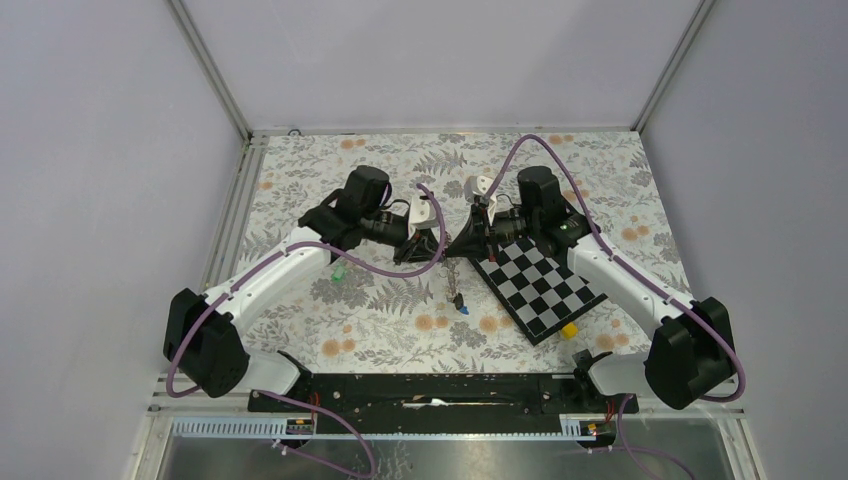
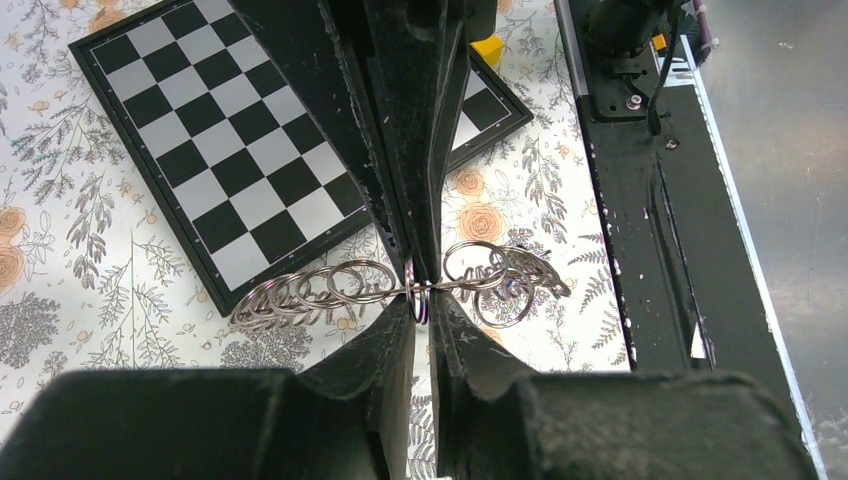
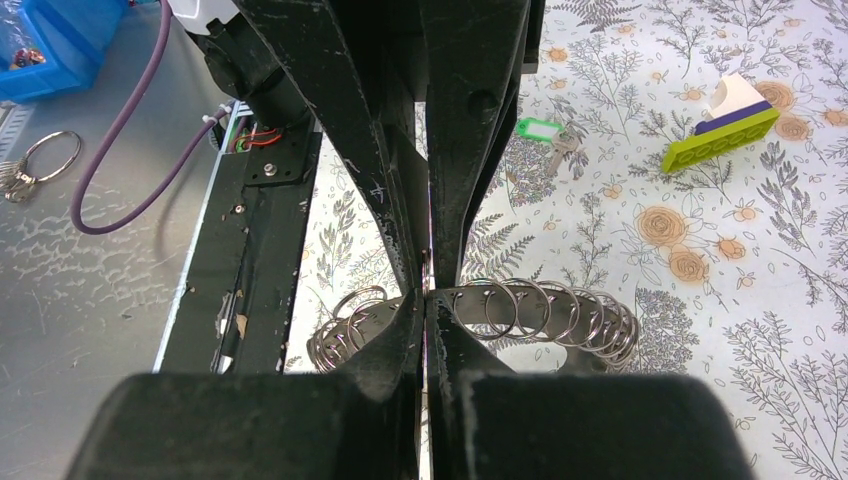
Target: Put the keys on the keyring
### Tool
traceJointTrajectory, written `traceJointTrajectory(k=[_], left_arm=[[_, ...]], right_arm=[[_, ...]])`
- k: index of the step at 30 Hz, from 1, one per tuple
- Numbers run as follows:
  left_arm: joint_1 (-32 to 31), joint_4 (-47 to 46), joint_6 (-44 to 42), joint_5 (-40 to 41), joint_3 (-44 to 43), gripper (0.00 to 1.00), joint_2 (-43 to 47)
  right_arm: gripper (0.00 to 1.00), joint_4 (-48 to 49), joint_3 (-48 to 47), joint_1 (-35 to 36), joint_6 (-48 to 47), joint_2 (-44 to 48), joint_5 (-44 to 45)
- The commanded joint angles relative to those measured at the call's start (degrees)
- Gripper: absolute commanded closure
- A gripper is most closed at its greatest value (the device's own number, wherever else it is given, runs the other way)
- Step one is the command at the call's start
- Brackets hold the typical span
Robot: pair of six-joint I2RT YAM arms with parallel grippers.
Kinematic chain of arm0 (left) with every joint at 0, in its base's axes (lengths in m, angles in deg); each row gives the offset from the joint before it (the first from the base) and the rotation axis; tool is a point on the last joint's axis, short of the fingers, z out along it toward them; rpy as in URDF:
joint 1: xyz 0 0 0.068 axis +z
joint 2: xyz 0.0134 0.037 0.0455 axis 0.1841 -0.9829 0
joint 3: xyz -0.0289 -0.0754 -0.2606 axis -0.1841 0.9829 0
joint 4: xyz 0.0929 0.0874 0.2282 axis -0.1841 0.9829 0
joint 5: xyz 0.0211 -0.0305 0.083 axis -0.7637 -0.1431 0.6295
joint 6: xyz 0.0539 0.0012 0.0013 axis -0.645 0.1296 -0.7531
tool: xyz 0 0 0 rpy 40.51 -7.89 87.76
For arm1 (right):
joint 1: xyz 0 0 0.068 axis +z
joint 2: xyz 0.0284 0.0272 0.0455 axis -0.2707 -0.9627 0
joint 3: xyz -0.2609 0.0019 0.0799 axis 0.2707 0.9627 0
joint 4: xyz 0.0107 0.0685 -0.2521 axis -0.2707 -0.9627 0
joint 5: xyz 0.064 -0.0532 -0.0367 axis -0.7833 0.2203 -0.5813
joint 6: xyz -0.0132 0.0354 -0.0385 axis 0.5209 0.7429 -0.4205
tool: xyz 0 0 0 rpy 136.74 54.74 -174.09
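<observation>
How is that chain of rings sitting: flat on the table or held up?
Held up: left gripper and right gripper both pinch the keyring chain, loops sagging either side.

Shiny polished metal rings of the keyring (image 2: 330, 285), matt black scuffed plastic fingers of the left gripper (image 2: 421, 300), green key (image 3: 540, 128) with glossy plastic head, matt floral-printed table cover (image 1: 620, 170), smooth checkerboard (image 2: 200, 120).

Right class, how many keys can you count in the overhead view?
2: a green key by the left arm, a blue key at the chain's lower end. Others may be hidden.
</observation>
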Motion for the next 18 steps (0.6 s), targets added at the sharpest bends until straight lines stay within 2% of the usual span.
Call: traceJointTrajectory(k=[1, 6, 11, 18], left_arm=[[-0.24, -4.59, -0.34, 0.50, -1.02, 0.83, 1.66], [-0.24, -4.33, -0.59, 0.82, -1.40, 0.87, 1.78], [-0.24, -3.05, -0.96, 1.27, -2.23, 1.00, 1.71], [-0.24, 6.32, -4.38, 3.71, -7.42, 1.00, -0.65]], right_arm=[[1.00, 2.70, -0.11, 0.56, -0.11, 0.23, -0.50], [1.00, 2.68, 0.33, 0.60, -0.76, -0.15, -0.16], [1.00, 2.71, 0.95, 0.56, -1.62, -0.39, 0.76], [0.93, 2.67, 1.26, 0.56, -2.14, -0.39, 1.62]])
